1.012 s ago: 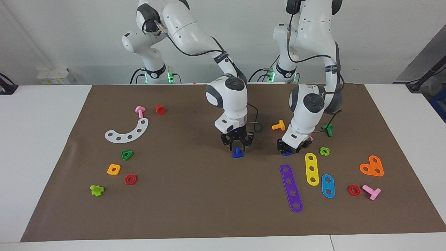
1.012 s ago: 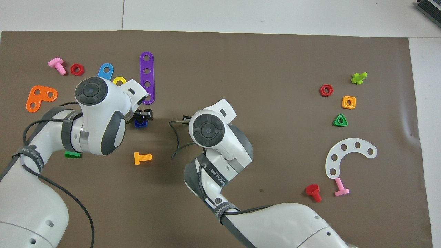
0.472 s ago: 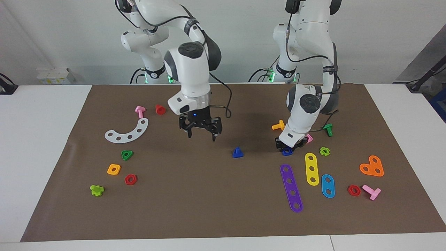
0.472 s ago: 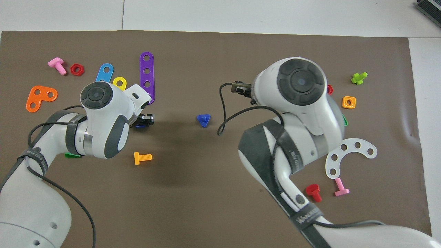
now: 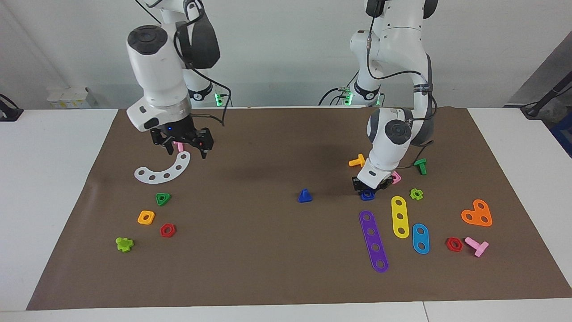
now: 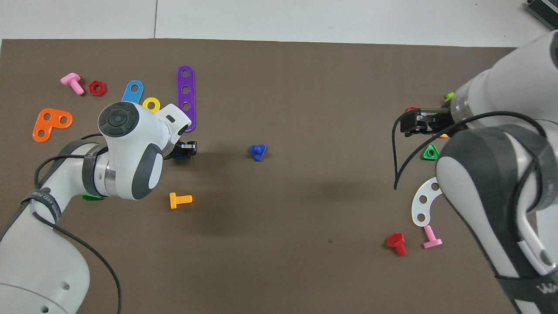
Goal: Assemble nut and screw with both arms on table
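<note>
2 surfaces meet under me: a wide white table (image 5: 58, 188) and the brown mat (image 5: 268, 250) covering most of it, with a pale wall at the robots' end. The screw (image 5: 304, 196) lies by itself near the middle of the mat, apart from both my claws. My left gripper (image 5: 369, 189) is down at the mat toward the left arm's end, right over the nut (image 5: 368, 195), with the purple strip (image 5: 373, 241) and yellow strip (image 5: 400, 217) just farther from the robots. Only an edge of the nut shows under the claw (so I cannot tell whether the fingers are clamped on it or merely around it). My right gripper (image 5: 184, 147) hangs with its fingers spread and nothing between them, above the white curved strip (image 5: 163, 170). From overhead, my right arm covers part of that strip.
</note>
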You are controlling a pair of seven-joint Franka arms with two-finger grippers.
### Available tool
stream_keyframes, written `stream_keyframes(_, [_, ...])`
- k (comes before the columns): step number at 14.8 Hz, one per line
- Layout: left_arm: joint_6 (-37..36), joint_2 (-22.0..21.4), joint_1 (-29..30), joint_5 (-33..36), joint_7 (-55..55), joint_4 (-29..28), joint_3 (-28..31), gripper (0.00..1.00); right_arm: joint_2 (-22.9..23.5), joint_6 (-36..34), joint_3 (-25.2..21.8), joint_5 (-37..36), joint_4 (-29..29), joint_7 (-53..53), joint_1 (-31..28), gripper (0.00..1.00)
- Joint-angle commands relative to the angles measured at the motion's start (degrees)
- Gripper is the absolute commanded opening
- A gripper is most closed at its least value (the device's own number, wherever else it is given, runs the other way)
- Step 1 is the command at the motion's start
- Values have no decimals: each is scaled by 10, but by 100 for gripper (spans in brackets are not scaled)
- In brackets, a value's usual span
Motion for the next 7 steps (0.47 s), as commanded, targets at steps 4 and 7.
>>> stream_keyframes(4, [-119, 40, -65, -51, -57, 160, 10, 12, -70, -80, 7, 0, -8, -140, -108, 100])
stream_keyframes(7, [-120, 64, -109, -81, -108, 202, 11, 11, -96, -106, 7, 0, -8, -178, -144, 100])
